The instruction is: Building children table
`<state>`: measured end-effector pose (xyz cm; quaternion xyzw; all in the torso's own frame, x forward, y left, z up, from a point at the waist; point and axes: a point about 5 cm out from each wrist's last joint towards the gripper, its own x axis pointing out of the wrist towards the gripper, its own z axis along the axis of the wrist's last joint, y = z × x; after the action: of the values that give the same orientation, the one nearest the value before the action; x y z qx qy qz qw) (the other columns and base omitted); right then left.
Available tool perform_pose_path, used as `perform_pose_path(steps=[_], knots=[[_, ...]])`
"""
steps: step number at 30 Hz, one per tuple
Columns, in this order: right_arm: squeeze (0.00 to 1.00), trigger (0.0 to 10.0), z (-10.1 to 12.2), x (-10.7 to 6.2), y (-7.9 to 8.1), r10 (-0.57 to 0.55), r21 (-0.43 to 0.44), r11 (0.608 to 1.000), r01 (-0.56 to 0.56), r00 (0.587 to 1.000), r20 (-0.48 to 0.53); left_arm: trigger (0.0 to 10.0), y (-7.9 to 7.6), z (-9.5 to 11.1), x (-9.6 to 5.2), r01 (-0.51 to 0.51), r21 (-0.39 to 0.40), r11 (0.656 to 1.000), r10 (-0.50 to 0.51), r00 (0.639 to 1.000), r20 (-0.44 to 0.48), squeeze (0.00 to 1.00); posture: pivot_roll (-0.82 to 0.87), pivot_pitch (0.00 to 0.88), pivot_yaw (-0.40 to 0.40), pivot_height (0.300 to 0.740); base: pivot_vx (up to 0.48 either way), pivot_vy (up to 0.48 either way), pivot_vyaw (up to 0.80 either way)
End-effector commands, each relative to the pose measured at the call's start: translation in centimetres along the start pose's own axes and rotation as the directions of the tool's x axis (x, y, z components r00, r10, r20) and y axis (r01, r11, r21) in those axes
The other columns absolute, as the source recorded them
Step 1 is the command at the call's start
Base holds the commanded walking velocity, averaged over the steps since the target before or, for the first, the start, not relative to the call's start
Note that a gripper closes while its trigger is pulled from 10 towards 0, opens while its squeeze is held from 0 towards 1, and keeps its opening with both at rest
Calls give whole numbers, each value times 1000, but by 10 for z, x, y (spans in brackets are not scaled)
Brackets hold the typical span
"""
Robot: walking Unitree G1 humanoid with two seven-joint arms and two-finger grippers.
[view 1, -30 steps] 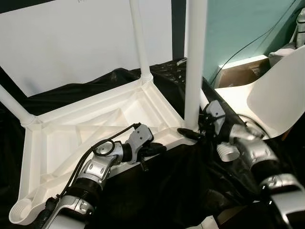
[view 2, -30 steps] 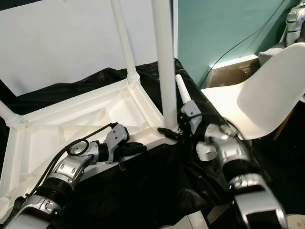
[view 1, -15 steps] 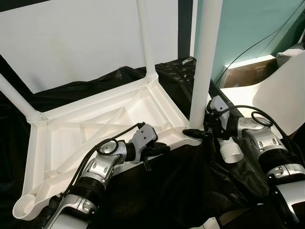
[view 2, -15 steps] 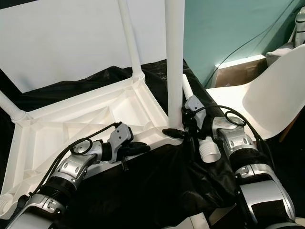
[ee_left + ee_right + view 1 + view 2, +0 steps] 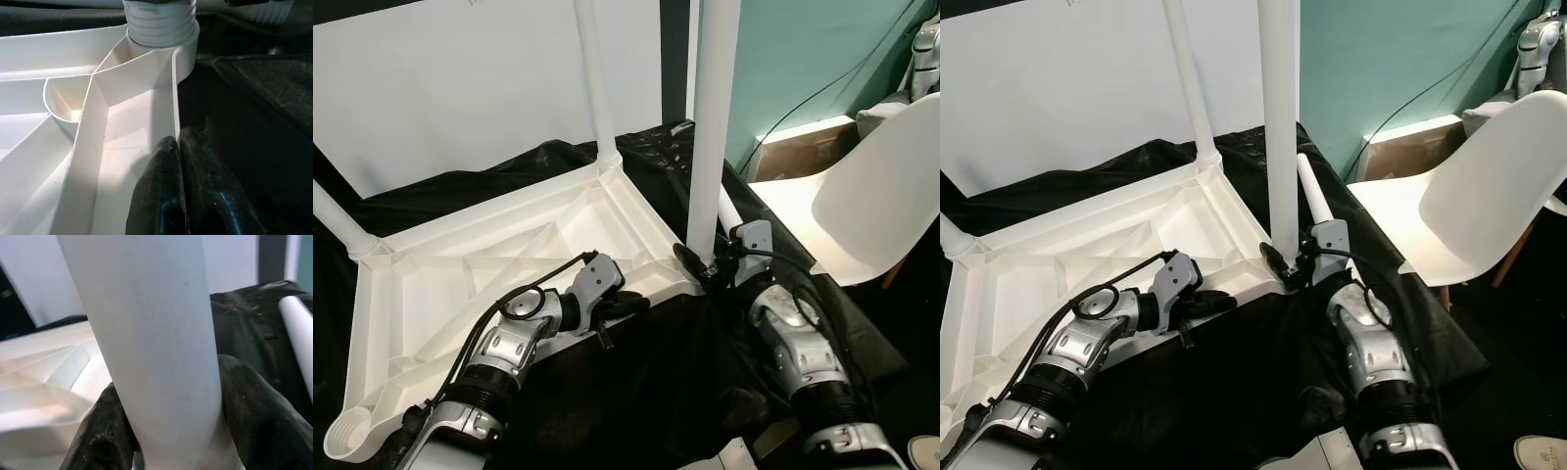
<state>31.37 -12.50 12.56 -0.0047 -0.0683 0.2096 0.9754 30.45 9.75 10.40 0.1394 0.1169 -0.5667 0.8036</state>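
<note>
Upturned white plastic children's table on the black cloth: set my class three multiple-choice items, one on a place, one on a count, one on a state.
1. Where does the right gripper hold?
A. the white chair
B. the base of the near white plastic leg
C. the empty socket

2. How many legs stand in the upturned white plastic table top?
A. one
B. three
C. five

3. The left gripper is:
A. shut on the table top's rim
B. open above the cloth
C. holding a loose leg

Answers: 1 B, its fingers flank the leg; 2 B, three legs are socketed and one corner socket is empty; 3 A, its fingers pinch the rim wall.
</note>
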Motion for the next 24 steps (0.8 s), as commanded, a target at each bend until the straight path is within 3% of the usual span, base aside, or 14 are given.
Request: perform_pose_path(steps=[1, 7, 8, 11, 12, 17, 18, 20, 21, 22, 24], knots=[[0, 0, 3, 3, 7, -71, 85, 994, 67, 996, 45, 10000, -19, -18, 12, 87, -58, 995, -91, 994, -61, 0, -73, 0, 87, 740, 0, 0, 0], [0, 0, 5, 2, 15, -71, 83, 994, 68, 997, 34, 10000, -20, -19, 11, 88, -61, 994, -92, 994, -60, 0, -76, 0, 89, 740, 0, 0, 0], [0, 10000, 8, 2, 19, -50, 63, 997, 48, 998, 33, 10000, -21, -20, 11, 88, -62, 994, -92, 994, -62, 0, -75, 0, 88, 740, 0, 0, 0], [0, 10000, 10, 1, 23, -26, 39, 999, 25, 999, 35, 10000, -22, -20, 11, 88, -64, 994, -92, 994, -64, 0, -75, 0, 87, 740, 0, 0, 0], [1000, 10000, 12, 3, 22, 11, 33, 999, -13, 999, 43, 10000, -22, -20, 12, 88, -64, 994, -92, 994, -63, 0, -79, 0, 88, 740, 0, 0, 0], [1000, 10000, 15, 8, 13, 111, 19, 994, -112, 993, 34, 10000, -22, -19, 13, 90, -63, 994, -94, 994, -60, 0, -84, 0, 88, 740, 0, 0, 0], [388, 10000, 18, 9, 10, 169, -1, 986, -169, 985, 24, 10000, -22, -19, 13, 92, -62, 994, -95, 994, -59, 0, -84, 0, 88, 740, 0, 0, 0], [388, 10000, 19, 10, 8, 207, -14, 978, -206, 978, 16, 10000, -22, -19, 14, 92, -62, 994, -96, 994, -59, 0, -84, 0, 88, 740, 0, 0, 0], [0, 10000, 21, 8, 5, 307, -37, 951, -308, 951, -16, 10000, -22, -18, 14, 93, -61, 994, -97, 994, -60, 0, -88, 0, 89, 740, 0, 0, 0], [0, 10000, 21, 8, 5, 307, -37, 951, -308, 951, -16, 10000, -22, -18, 14, 93, -61, 994, -97, 994, -60, 0, -88, 0, 89, 740, 0, 0, 0], [0, 10000, 21, 4, 1, 414, -57, 907, -417, 908, -65, 10000, -22, -18, 14, 94, -60, 994, -98, 993, -61, 0, -88, 0, 89, 740, 0, 0, 0]])
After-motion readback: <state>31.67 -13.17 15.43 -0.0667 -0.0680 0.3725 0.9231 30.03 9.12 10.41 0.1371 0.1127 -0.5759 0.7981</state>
